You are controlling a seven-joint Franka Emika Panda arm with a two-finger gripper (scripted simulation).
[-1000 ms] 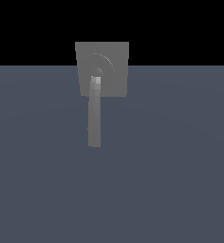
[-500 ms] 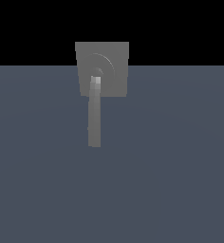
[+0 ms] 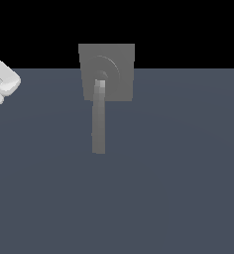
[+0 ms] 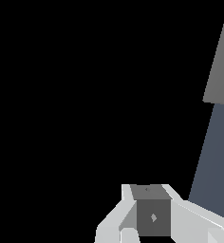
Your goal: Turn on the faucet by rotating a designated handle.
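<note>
The grey faucet [image 3: 107, 69] is a square backplate with raised rings, standing at the far edge of the blue-grey floor. Its handle [image 3: 98, 124], a long slim grey bar, runs from the round hub straight toward the near side. A glossy white part of my arm [image 3: 2, 79] pokes in at the exterior view's left edge, well away from the handle. In the wrist view my gripper [image 4: 152, 209] shows white fingers [image 4: 180, 216] closed around a grey pad with no gap, holding nothing. A grey slab of the faucet [image 4: 223, 61] shows at that picture's edge.
The flat blue-grey floor [image 3: 178, 188] spreads around the faucet, with black background behind it. Nothing else stands on it.
The white arm has come into the exterior view at its left edge; it was not in view before. Faucet and handle have not moved.
</note>
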